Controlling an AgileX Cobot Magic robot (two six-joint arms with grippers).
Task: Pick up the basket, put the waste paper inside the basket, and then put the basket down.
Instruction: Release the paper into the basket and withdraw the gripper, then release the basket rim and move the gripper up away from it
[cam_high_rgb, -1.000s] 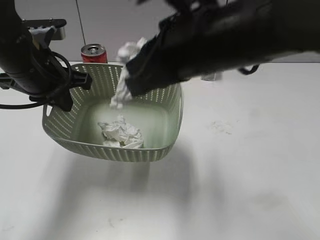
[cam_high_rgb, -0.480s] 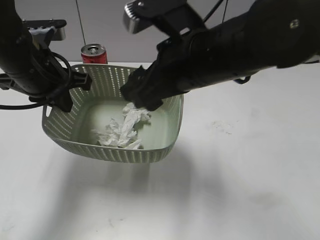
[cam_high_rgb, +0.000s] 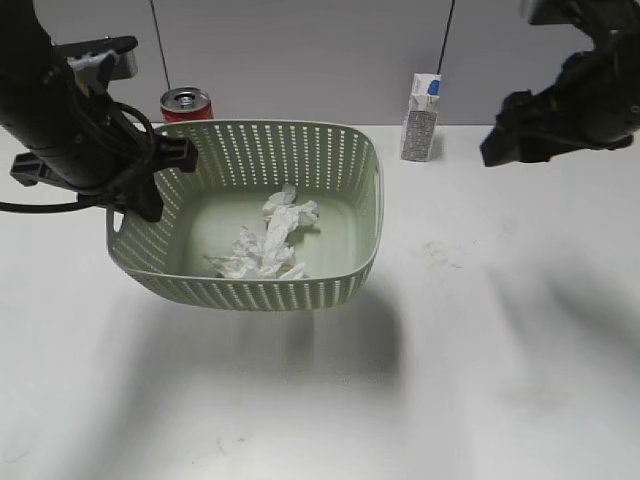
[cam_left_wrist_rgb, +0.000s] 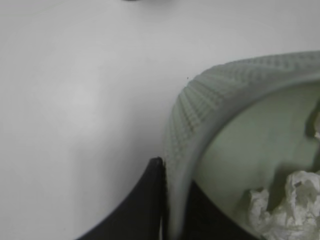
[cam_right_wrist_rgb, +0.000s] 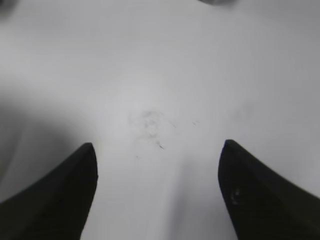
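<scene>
The pale green basket (cam_high_rgb: 345, 160) hangs tilted above the table at centre left. My left gripper (cam_high_rgb: 150, 195) is shut on its left wall; in the left wrist view the jaws (cam_left_wrist_rgb: 175, 200) pinch the basket rim (cam_left_wrist_rgb: 200, 100). Crumpled white waste paper (cam_high_rgb: 270, 240) lies on the basket floor and also shows in the left wrist view (cam_left_wrist_rgb: 290, 205). My right gripper (cam_high_rgb: 500, 150) is high at the right, away from the basket; in the right wrist view its jaws (cam_right_wrist_rgb: 157, 165) are wide open and empty over bare table.
A red can (cam_high_rgb: 187, 103) stands behind the basket's left corner. A white-and-blue carton (cam_high_rgb: 420, 117) stands at the back, right of the basket. A faint smudge (cam_high_rgb: 440, 252) marks the white table to the right of the basket.
My right arm let a wad of waste paper fall into the basket, then drew back to the right. The basket has shifted a little right and up.
</scene>
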